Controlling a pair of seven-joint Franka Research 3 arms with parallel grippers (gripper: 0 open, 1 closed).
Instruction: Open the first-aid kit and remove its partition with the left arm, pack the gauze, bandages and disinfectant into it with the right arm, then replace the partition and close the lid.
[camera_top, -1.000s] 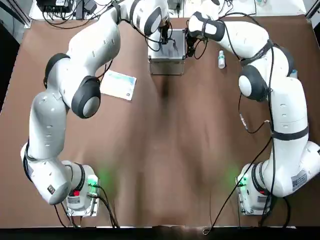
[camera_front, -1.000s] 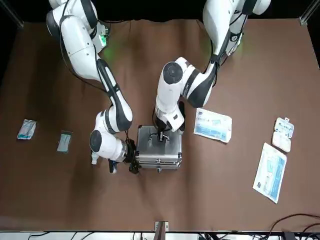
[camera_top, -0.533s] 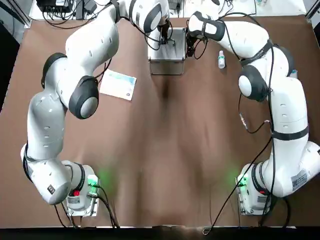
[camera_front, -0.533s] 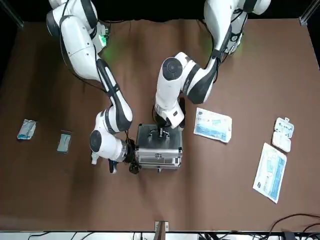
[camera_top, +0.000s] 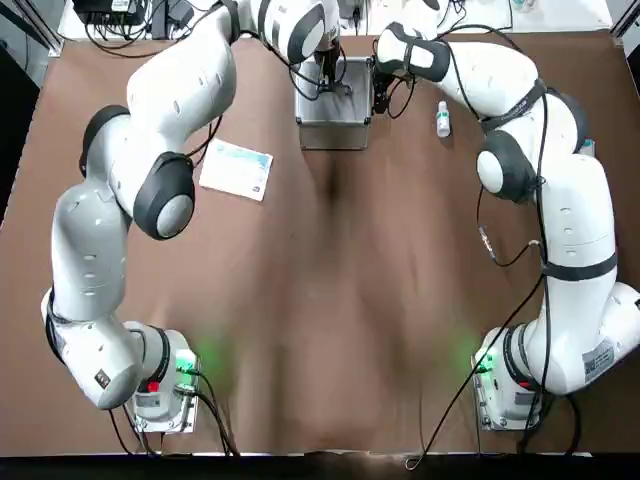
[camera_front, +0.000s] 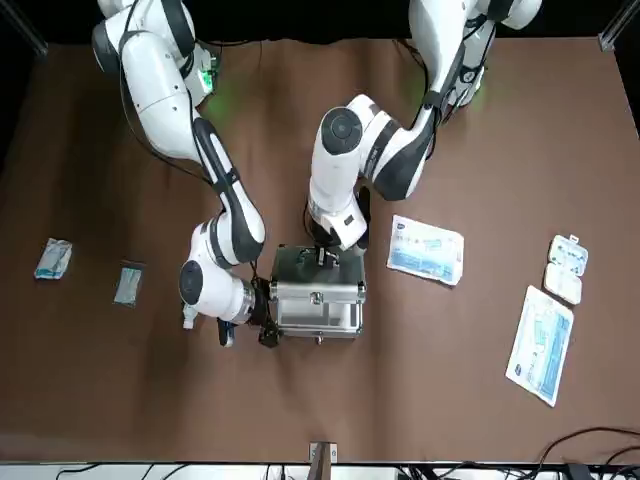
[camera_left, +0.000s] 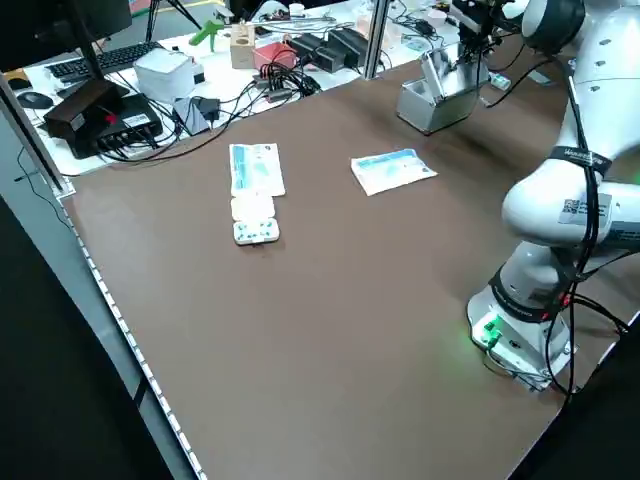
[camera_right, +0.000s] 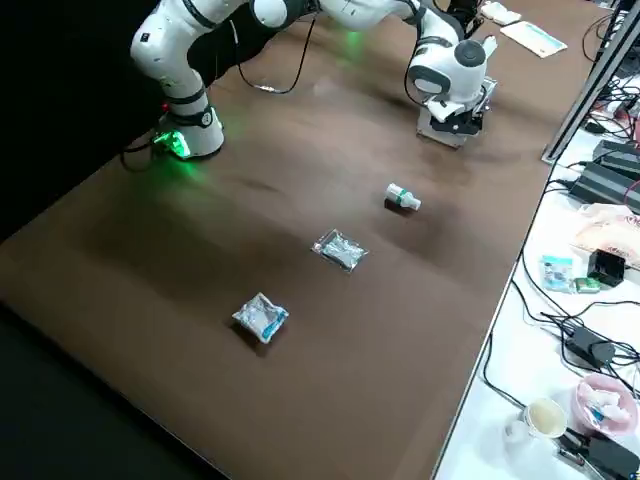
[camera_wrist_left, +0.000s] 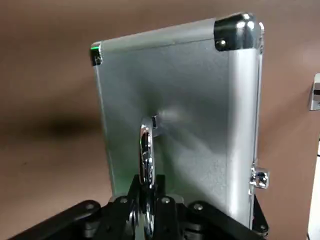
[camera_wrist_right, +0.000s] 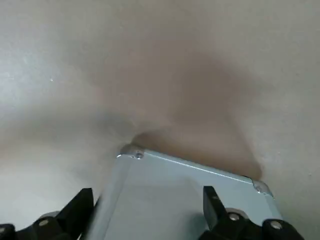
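The silver first-aid kit (camera_top: 335, 120) (camera_front: 318, 308) stands at the far middle of the table. Its lid (camera_wrist_left: 195, 100) is tilted up off the base. My left gripper (camera_front: 325, 258) (camera_wrist_left: 146, 192) is shut on the lid's curved handle (camera_wrist_left: 145, 150). My right gripper (camera_front: 262, 312) (camera_wrist_right: 147, 210) is at the case's end on the robot's right, with its fingers (camera_wrist_right: 80, 207) spread wide against the case. The disinfectant (camera_top: 442, 118) (camera_right: 403, 198) lies just beyond the right gripper. Two small clear packets (camera_front: 53, 257) (camera_front: 129, 282) lie farther out on that side. The partition is hidden inside the case.
A flat blue-white printed pack (camera_top: 237, 168) (camera_front: 426, 249) lies beside the case on the left arm's side. Farther out are another long pack (camera_front: 541, 343) and a white blister block (camera_front: 566, 268). Cables and boxes (camera_left: 150, 90) crowd the desk beyond the table's far edge.
My left gripper has drawn up and back with the handle, and the lid has swung up from nearly flat to tilted. The right gripper has stayed at the case's side.
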